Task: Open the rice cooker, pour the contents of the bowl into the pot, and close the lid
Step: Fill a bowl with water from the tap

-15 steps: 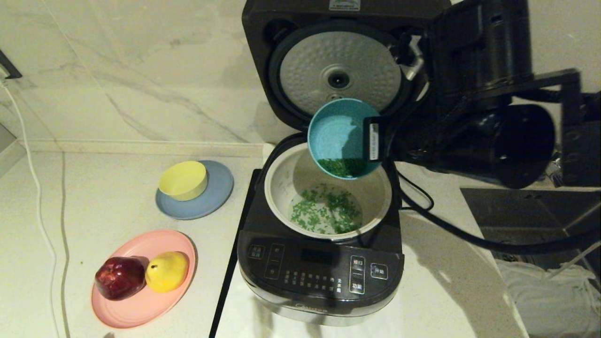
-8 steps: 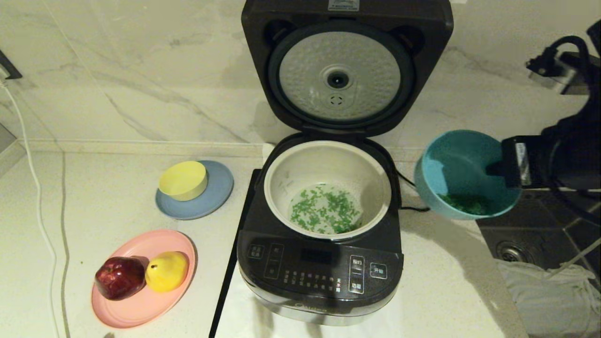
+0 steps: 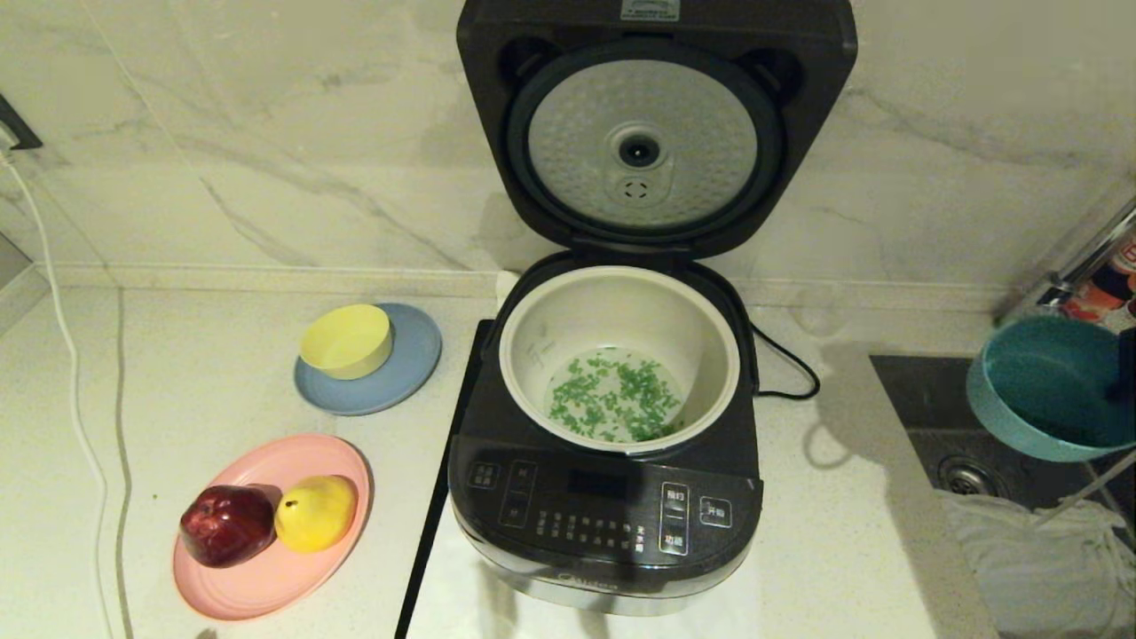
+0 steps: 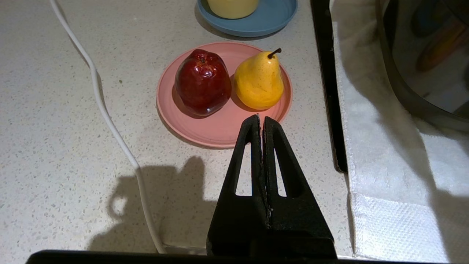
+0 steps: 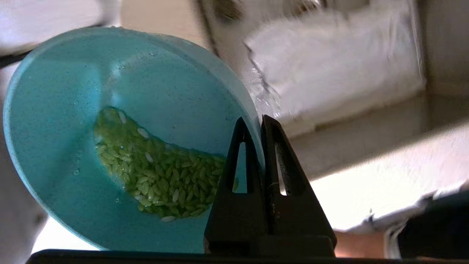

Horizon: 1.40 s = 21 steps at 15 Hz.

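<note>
- Right hand clamped on the bowl rim, holding it tilted over the sink, well right of the cooker.
- Green grains left in it.
- Left hand together above the worktop.

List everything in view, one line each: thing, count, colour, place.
rice cooker: one, black, centre of counter, on a white cloth
lid: one, dark, silver underside, raised
pot: one, cream, in cooker
contents: green grains, some in pot, some left in bowl
bowl: one, teal, held over the sink
yellow bowl: one, on blue plate
pink plate: one, front left
apple: one, red, on pink plate
pear: one, yellow, beside apple
white cable: one, far left
left pincer: shut, near pink plate
right pincer: shut on bowl rim
</note>
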Tool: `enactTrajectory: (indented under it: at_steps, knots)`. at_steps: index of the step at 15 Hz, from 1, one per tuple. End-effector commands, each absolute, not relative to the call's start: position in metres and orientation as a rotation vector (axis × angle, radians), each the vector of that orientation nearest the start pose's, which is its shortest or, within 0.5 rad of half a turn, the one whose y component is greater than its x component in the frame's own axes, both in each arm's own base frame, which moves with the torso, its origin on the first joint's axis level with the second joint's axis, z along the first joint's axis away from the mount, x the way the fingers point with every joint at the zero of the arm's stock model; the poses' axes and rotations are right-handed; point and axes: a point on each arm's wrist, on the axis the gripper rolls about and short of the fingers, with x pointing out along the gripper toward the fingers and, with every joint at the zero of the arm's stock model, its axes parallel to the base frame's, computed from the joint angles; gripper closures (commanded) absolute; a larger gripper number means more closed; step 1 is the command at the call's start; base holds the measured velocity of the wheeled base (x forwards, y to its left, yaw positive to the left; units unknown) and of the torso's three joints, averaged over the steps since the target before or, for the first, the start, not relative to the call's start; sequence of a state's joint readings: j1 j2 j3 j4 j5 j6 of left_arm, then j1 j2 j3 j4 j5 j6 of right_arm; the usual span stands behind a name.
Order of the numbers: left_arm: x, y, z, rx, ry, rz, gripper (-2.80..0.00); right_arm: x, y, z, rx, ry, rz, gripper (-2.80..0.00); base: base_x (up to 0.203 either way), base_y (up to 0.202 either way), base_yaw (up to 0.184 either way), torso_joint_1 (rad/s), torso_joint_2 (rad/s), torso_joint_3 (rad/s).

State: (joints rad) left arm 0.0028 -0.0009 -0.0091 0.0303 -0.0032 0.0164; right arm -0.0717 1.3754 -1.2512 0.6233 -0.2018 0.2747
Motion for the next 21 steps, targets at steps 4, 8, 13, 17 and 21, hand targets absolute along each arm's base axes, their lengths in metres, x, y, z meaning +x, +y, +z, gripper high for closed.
enactTrajectory:
  at_steps: [4, 8, 13, 17, 21]
  knots:
    - [-0.024, 0.0, 0.075, 0.017, 0.02, 0.0, 0.0, 0.224, -0.12, 0.213, 0.445, 0.814, -0.549, 0.0, 0.0, 0.0, 0.0, 0.0, 0.0, 0.0]
    - [-0.024, 0.0, 0.075, 0.017, 0.02, 0.0, 0.0, 0.228, -0.199, 0.169, 0.581, 0.793, -0.64, 0.0, 0.0, 0.0, 0.0, 0.0, 0.0, 0.0]
    - [-0.024, 0.0, 0.075, 0.017, 0.02, 0.0, 0.0, 0.229, -0.269, 0.133, 0.643, 0.726, -0.743, 0.0, 0.0, 0.0, 0.0, 0.0, 0.0, 0.0]
    - [-0.024, 0.0, 0.075, 0.017, 0.02, 0.0, 0.0, 0.236, -0.298, 0.125, 0.664, 0.696, -0.769, 0.0, 0.0, 0.0, 0.0, 0.0, 0.0, 0.0]
    - [-0.024, 0.0, 0.075, 0.017, 0.02, 0.0, 0.0, 0.243, -0.309, 0.12, 0.681, 0.682, -0.753, 0.0, 0.0, 0.0, 0.0, 0.0, 0.0, 0.0]
